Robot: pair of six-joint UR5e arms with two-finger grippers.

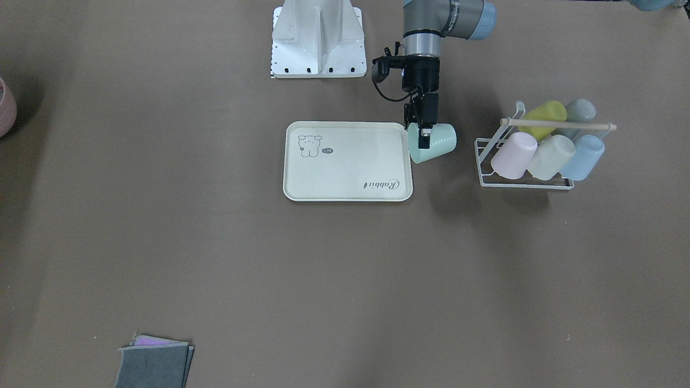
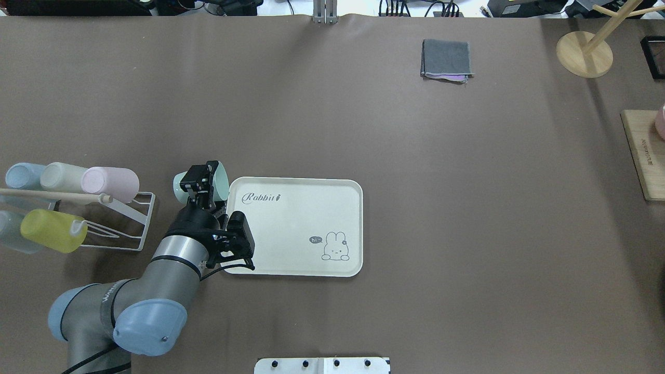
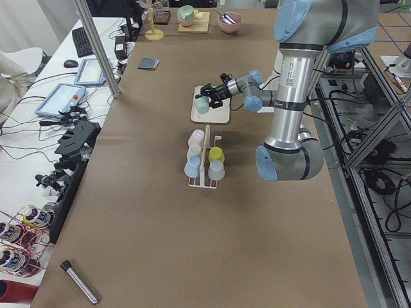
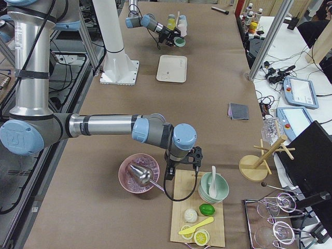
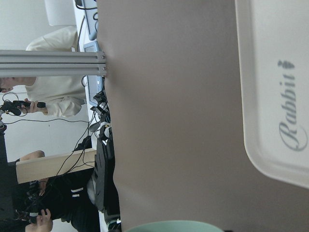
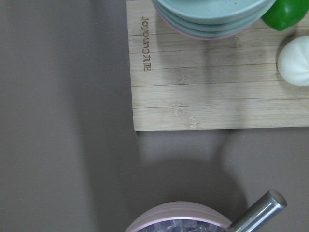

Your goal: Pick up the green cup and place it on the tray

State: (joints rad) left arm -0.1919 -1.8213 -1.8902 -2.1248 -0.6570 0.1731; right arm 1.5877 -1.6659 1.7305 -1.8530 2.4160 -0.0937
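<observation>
Just off the tray's (image 1: pixel 350 161) short edge, by the corner with the script, the green cup (image 1: pixel 441 141) hangs in my left end effector (image 1: pixel 425 141). It is clear of the surface and tipped on its side, mouth turned toward the tray. The jaws are only part shut, still fairly wide across the cup's sides, one finger on either side. I judge the cup to be light, stiff plastic with a matte skin, so it should neither crush nor slide easily, and a grip across its sides holds it steady. This grip is also the sensible hold, since it leaves the base free to land. I'd right it before lowering onto bare tray. My right end effector (image 4: pixel 180 163) sits well apart over a pink bowl (image 4: pixel 127 182); I cannot tell whether it is open or closed.
</observation>
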